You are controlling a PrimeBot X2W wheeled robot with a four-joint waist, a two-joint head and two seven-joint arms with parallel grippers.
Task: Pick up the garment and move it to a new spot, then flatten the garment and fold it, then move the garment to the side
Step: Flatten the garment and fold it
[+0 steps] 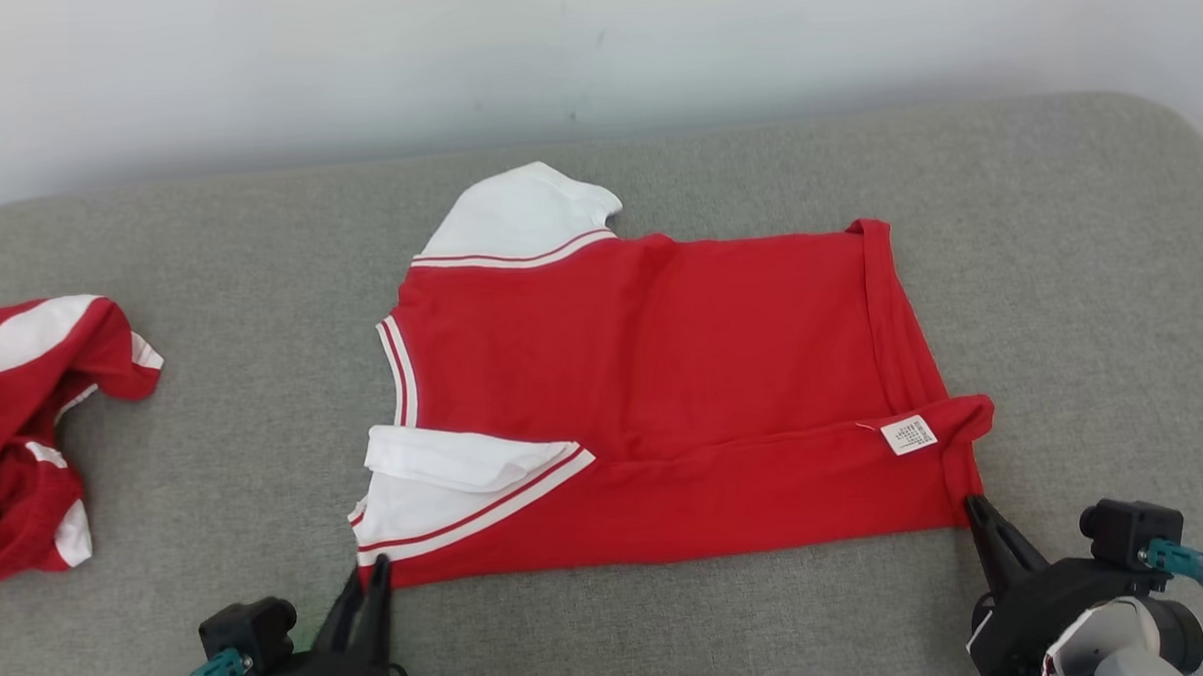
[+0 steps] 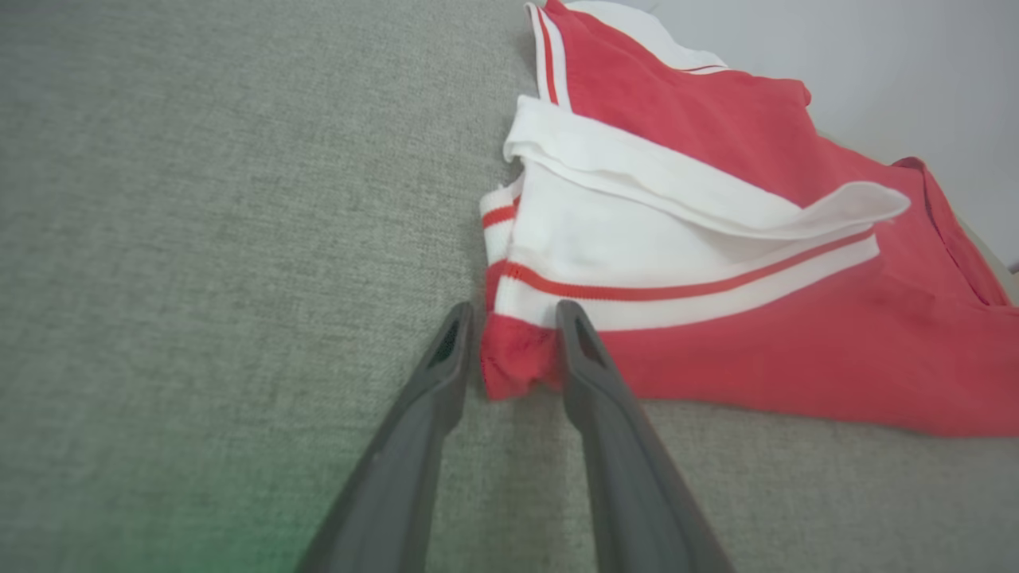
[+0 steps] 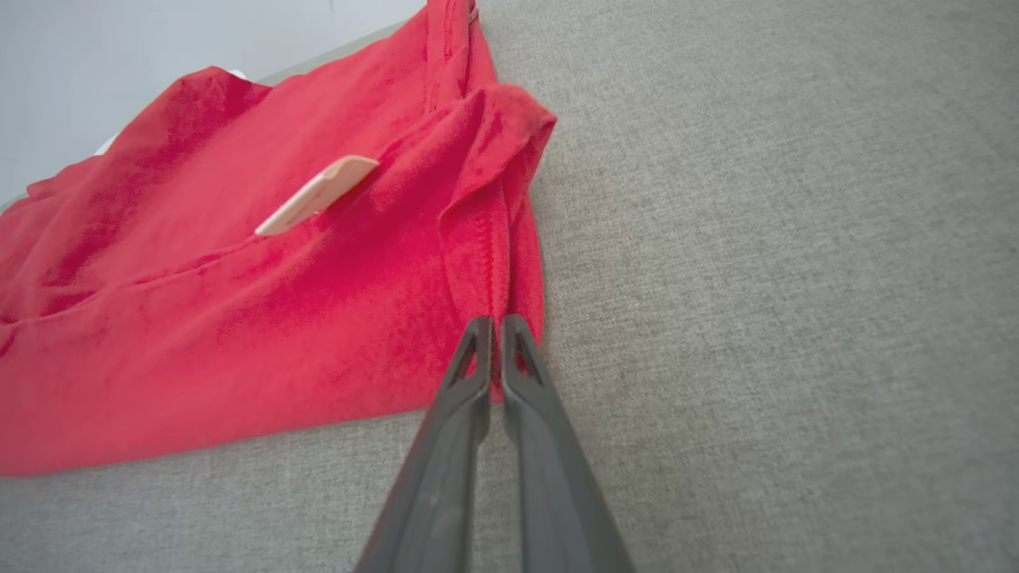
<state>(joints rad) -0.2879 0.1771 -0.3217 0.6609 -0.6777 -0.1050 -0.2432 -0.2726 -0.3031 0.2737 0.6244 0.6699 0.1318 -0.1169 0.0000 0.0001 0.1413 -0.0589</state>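
The garment, a red shirt with white sleeves and red-striped trim, lies spread flat on the grey cushion, with its near long edge folded over. My left gripper sits at the near left corner. In the left wrist view that bunched red corner of the garment lies between the still closing jaws of my left gripper. My right gripper is at the near right corner. In the right wrist view my right gripper is shut on the hem seam of the garment.
A second red and white garment lies crumpled at the cushion's left edge. A white care label sticks up near the shirt's right corner. A pale wall rises behind the cushion. Bare cushion lies to the right and in front.
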